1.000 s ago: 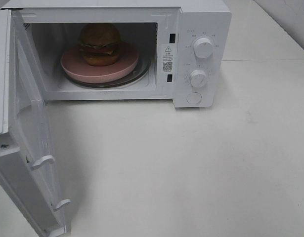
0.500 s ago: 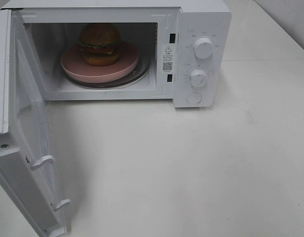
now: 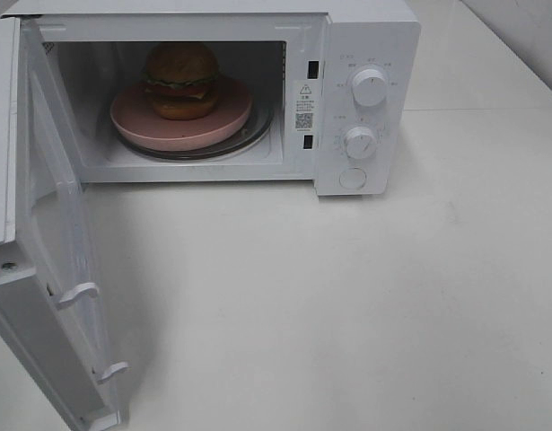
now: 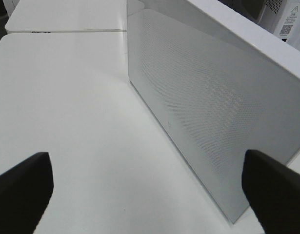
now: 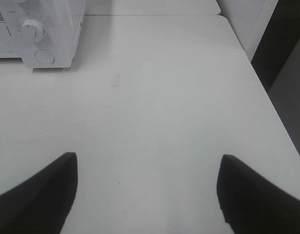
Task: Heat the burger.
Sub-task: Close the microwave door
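Note:
The burger [image 3: 181, 81] sits on a round pink plate [image 3: 132, 121] inside the white microwave [image 3: 365, 36], on its glass turntable. The microwave door [image 3: 56, 260] is swung wide open toward the front left. Neither arm shows in the exterior view. In the left wrist view my left gripper [image 4: 147, 187] is open and holds nothing, facing the outer face of the open door [image 4: 213, 102]. My right gripper [image 5: 147, 187] is open over bare table, empty, with the microwave's control panel [image 5: 40, 34] some way off.
Two dials [image 3: 369, 87] and a round button [image 3: 352, 179] are on the microwave's right panel. The white table [image 3: 392, 296] stretches in front and to the right. The table's right edge [image 5: 267, 92] drops to a dark gap.

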